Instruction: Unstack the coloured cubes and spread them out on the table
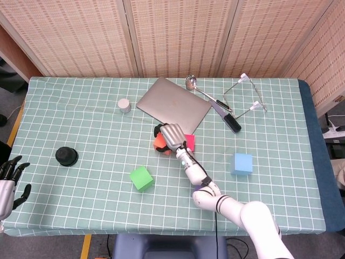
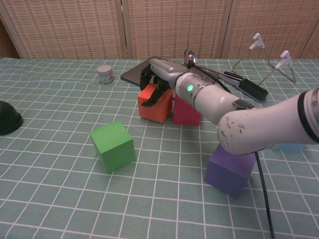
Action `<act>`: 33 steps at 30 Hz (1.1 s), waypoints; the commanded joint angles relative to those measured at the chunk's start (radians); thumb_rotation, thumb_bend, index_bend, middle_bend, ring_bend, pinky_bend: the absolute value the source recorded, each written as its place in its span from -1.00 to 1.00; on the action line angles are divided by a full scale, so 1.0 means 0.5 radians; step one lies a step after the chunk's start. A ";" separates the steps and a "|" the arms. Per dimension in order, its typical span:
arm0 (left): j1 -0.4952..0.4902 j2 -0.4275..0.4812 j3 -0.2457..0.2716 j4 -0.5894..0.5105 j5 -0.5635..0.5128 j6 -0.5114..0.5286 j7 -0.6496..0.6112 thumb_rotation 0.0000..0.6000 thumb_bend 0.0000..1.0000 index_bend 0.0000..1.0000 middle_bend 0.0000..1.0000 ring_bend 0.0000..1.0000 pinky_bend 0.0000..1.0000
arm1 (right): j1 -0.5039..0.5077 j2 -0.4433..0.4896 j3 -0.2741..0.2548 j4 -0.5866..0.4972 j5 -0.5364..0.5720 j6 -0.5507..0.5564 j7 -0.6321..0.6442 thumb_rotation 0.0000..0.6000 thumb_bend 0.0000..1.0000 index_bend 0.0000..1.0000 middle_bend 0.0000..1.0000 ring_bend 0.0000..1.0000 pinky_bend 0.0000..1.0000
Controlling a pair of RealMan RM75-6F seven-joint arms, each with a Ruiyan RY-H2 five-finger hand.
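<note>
- The left hand (image 1: 11, 178) is seen only in the head view, at the near left edge of the table (image 1: 81, 108), with its dark fingers spread apart and nothing held.
- A black round object (image 1: 67, 156) lies on the checked cloth just right of that hand; in the chest view only its edge is caught at the left border.
- A small white jar (image 1: 124, 105) stands further back, left of a flat grey laptop (image 1: 173, 106).
- The green cube (image 2: 112, 146) sits alone near the front, well apart from the others.
- The orange cube (image 2: 155, 103) is placed beside the red cube (image 2: 185, 112), the two touching; both stand on the table just in front of the laptop.
- The right hand (image 2: 160, 74) is laid over the orange cube, its dark fingers curled down around the cube's top; in the head view the cube is largely hidden beneath the hand, and a firm grip cannot be confirmed.
- A purple cube (image 2: 232, 169) is shown only in the chest view, under the right forearm; in the head view it is hidden by the arm.
- The blue cube (image 1: 242, 163) is seen clearly from the head, to the right of the arm, and barely from the chest.
- A ladle (image 1: 192, 82), a black-handled tool (image 1: 229, 120) and a wire stand (image 1: 245, 94) lie at the far right.
</note>
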 commanded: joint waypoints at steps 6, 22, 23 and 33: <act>0.004 -0.001 0.011 -0.008 0.011 0.001 0.012 1.00 -0.21 -0.51 -0.75 -0.68 -0.33 | -0.080 0.166 -0.119 -0.333 -0.199 0.085 0.150 1.00 -0.77 0.01 -0.17 -0.20 0.01; 0.003 -0.001 0.014 0.002 0.014 -0.002 0.008 1.00 -0.21 -0.51 -0.75 -0.68 -0.33 | -0.128 0.276 -0.260 -0.574 -0.358 0.064 0.150 1.00 -0.78 -0.97 -1.00 -1.00 -1.00; 0.001 -0.002 0.016 0.002 0.015 -0.006 0.012 1.00 -0.21 -0.51 -0.75 -0.68 -0.33 | -0.146 0.305 -0.283 -0.629 -0.417 0.132 0.166 1.00 -0.79 -1.00 -1.00 -1.00 -1.00; 0.014 0.010 0.002 -0.001 -0.002 0.020 -0.010 1.00 -0.22 -0.51 -0.75 -0.68 -0.33 | -0.716 1.051 -0.549 -1.776 -0.686 0.959 -0.520 1.00 -0.79 -1.00 -1.00 -1.00 -1.00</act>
